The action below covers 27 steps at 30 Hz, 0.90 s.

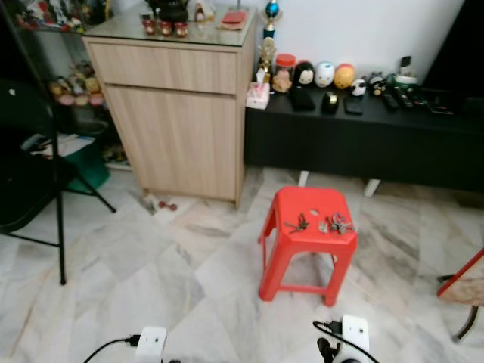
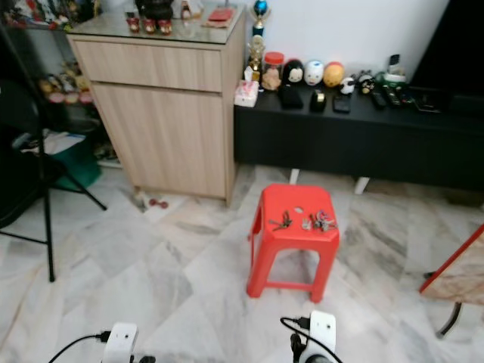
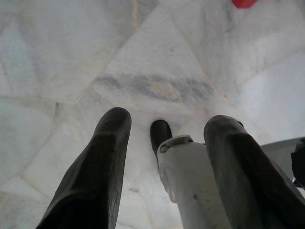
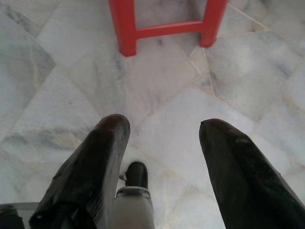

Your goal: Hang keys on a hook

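Keys (image 1: 335, 224) lie in 2 loose bunches on the red stool (image 1: 311, 208) – left gripper (image 3: 164, 143) and right gripper (image 4: 162, 143) both spread, empty, hanging over marble floor (image 1: 151, 272) (no hook identified) – risk: snagging both bunches and dropping 1.

This is a lived-in room of a home, most likely a living room. The marble tile floor (image 1: 151, 280), a light wooden cabinet (image 1: 178, 113) topped with small ornaments, and a long black low table (image 1: 363, 140) lined with round toy figurines (image 1: 325, 74) and remote controls (image 1: 401, 98) show it. A red plastic stool (image 1: 310, 242) stands on the floor, and cluttered shelves (image 1: 72, 87) sit beside the cabinet
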{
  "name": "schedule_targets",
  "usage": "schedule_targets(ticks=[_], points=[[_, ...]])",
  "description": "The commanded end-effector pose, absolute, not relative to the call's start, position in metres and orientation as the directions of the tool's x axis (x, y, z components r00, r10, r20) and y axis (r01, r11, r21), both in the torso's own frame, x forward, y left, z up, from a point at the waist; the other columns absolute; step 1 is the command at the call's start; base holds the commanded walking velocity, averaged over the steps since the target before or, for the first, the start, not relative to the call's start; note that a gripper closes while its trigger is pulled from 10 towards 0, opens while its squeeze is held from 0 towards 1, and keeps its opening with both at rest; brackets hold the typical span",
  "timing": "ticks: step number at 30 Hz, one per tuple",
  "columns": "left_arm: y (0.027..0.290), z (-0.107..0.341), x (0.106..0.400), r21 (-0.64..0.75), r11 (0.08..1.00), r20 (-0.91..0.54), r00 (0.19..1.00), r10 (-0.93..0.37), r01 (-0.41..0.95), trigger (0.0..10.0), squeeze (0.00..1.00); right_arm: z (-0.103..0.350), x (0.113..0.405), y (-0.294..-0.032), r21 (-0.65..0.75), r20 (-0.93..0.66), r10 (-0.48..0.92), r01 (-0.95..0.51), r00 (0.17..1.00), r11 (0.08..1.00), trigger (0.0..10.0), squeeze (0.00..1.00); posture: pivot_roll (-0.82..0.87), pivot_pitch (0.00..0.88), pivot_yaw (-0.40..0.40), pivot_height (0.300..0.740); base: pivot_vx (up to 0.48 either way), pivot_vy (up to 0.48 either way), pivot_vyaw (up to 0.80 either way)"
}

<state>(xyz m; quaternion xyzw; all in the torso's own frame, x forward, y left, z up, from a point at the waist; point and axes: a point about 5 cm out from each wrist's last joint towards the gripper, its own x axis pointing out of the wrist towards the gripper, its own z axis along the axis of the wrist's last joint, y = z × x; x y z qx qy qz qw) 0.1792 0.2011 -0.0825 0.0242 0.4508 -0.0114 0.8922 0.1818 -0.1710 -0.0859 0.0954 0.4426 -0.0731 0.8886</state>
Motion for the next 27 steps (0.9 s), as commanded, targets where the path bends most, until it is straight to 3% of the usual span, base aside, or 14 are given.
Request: schedule_targets(ticks=[1,17,27], points=[[0.2030,-0.0829,0.1776,0.026,0.999,-0.804,0.594,0.007,0.023,10.0,0.00,-0.0851,0.1833,-0.1712,0.109,-0.797,-0.048,0.222,0.602,0.969,10.0,0.00,0.00,0.000,-0.054,0.740,0.000,0.000,0.00],[0.2042,-0.0826,0.1780,0.014,1.000,-0.804,0.594,0.010,0.002,10.0,0.00,-0.0849,0.1839,-0.1716,0.106,-0.797,-0.044,0.212,0.602,0.972,10.0,0.00,0.00,0.000,-0.057,0.740,0.000,0.000,0.00],[0.2032,-0.0821,0.1793,0.008,1.000,-0.802,0.597,0.007,-0.001,10.0,0.00,-0.0843,0.1850,-0.1710,0.117,-0.793,-0.029,0.198,0.609,0.973,10.0,0.00,0.00,0.000,-0.058,0.740,0.258,0.000,0.24]])
